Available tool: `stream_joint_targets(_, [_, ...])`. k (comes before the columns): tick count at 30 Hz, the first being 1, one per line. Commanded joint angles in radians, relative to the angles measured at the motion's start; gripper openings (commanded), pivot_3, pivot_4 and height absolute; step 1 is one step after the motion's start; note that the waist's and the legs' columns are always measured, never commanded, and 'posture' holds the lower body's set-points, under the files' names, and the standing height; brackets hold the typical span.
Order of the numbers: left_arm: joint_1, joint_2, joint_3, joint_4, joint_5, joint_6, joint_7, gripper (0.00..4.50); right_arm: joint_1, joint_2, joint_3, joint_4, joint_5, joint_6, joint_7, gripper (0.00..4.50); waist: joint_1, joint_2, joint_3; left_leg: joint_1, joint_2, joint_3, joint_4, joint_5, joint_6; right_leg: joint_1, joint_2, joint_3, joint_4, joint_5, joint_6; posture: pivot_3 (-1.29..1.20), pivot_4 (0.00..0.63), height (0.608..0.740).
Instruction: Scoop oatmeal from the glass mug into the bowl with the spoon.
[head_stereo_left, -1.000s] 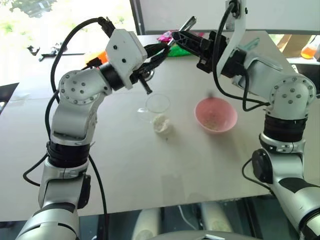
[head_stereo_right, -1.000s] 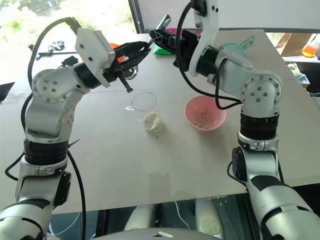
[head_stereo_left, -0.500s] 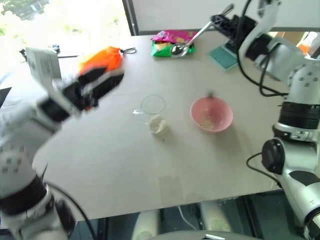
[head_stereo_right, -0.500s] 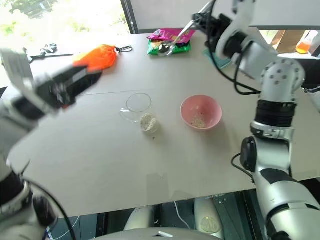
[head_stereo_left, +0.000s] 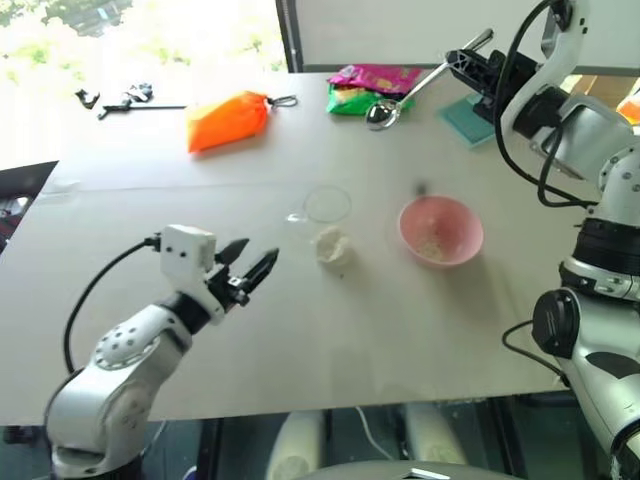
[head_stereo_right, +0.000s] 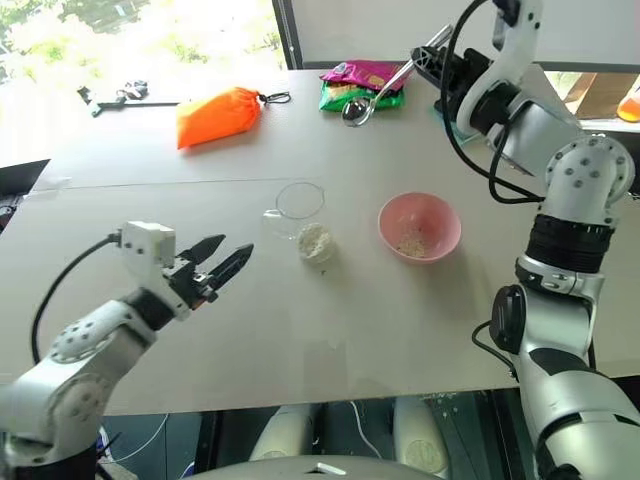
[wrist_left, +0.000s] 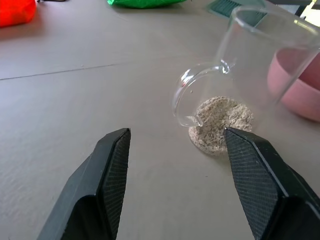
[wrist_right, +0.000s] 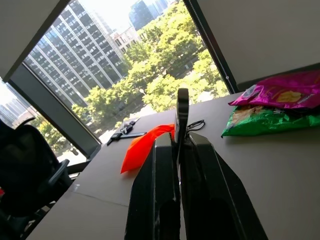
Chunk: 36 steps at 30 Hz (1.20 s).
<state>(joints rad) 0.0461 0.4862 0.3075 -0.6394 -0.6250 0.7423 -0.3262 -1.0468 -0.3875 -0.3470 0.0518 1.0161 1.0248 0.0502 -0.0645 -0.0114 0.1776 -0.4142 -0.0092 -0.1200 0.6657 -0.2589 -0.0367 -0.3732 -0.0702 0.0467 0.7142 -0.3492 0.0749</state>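
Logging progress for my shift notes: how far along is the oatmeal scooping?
Done: a little oatmeal already lies in the bowl.
In hand: the right end effector is shut on the spoon, held high over the far side of the table; the left end effector is open, low beside the mug.
Left: a heap of oatmeal remains in the mug to scoop.

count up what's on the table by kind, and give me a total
Glass mug: 1
Bowl: 1
Spoon, held above the table: 1
Snack packets: 2
Orange pouch: 1
Teal dustpan: 1
Black stand-like object: 1
Total: 8
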Motion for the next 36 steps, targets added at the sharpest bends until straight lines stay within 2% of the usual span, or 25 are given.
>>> stream_joint_targets(1, [-0.064,-0.015,-0.066,0.074,0.096,-0.095,0.014,3.02,-0.003,-0.015,-0.041,-0.074,0.034,0.014,-0.024,0.0,0.0,0.0,0.0,0.0,0.0,0.0,0.0,0.0,0.0,0.0,0.0,0.0,0.0,0.0,0.0,0.0,0.15,0.74])
stream_joint_targets(8, [-0.171,-0.084,-0.153,0.163,0.153,-0.139,0.022,3.02,0.028,-0.016,-0.067,-0.134,0.057,0.033,-0.076,0.0,-0.005,0.0,0.0,-0.002,0.0,0.001,-0.001,0.001,-0.002,-0.002,0.0,0.0,-0.001,0.0,0.0,0.0,0.15,0.74])
stream_joint_targets(21, [-0.246,-0.113,-0.218,0.246,0.251,-0.19,0.02,3.02,0.069,-0.004,-0.077,-0.181,0.088,0.017,-0.123,0.0,-0.005,0.0,0.0,-0.002,0.0,0.001,-0.001,0.001,-0.002,-0.002,0.0,0.0,-0.001,0.0,0.0,0.0,0.15,0.74])
stream_joint_targets(22, [-0.246,-0.114,-0.219,0.249,0.257,-0.193,0.019,2.52,0.07,-0.004,-0.076,-0.182,0.089,0.016,-0.125,0.0,-0.006,0.0,0.0,-0.002,0.0,0.001,-0.001,0.001,-0.002,-0.002,0.0,0.0,-0.001,0.0,0.0,0.0,0.15,0.74])
stream_joint_targets(24, [-0.245,-0.121,-0.215,0.252,0.257,-0.197,0.017,1.98,0.071,-0.005,-0.075,-0.185,0.09,0.014,-0.126,0.0,-0.005,0.0,0.0,-0.002,0.0,0.001,-0.002,0.001,-0.002,-0.002,0.0,0.0,-0.001,0.0,0.0,0.0,0.15,0.74])
stream_joint_targets(25, [-0.245,-0.122,-0.214,0.255,0.26,-0.199,0.017,1.34,0.072,-0.005,-0.075,-0.187,0.091,0.015,-0.128,0.0,-0.005,0.0,0.0,-0.002,0.0,0.001,-0.002,0.001,-0.002,-0.002,0.0,0.0,-0.001,0.0,0.0,0.0,0.15,0.74])
stream_joint_targets(27, [-0.245,-0.126,-0.212,0.261,0.262,-0.205,0.017,0.34,0.076,-0.007,-0.076,-0.19,0.093,0.016,-0.13,0.0,-0.005,0.0,0.0,-0.002,0.0,0.001,-0.002,0.001,-0.002,-0.002,0.0,0.0,-0.001,0.0,0.0,0.0,0.15,0.74])
stream_joint_targets(28, [-0.245,-0.128,-0.214,0.265,0.264,-0.208,0.017,0.04,0.079,-0.008,-0.076,-0.192,0.094,0.017,-0.131,0.0,-0.005,0.0,0.0,-0.002,0.0,0.001,-0.002,0.001,-0.002,-0.002,0.0,0.0,-0.001,0.0,0.0,0.0,0.15,0.74])
stream_joint_targets(36, [-0.269,-0.157,-0.204,0.265,0.264,-0.198,0.039,0.04,0.098,-0.02,-0.071,-0.217,0.106,0.026,-0.131,0.0,-0.004,0.0,0.0,-0.002,0.0,0.0,-0.002,0.001,-0.002,-0.002,0.0,0.0,-0.001,0.0,0.0,0.0,0.15,0.74])
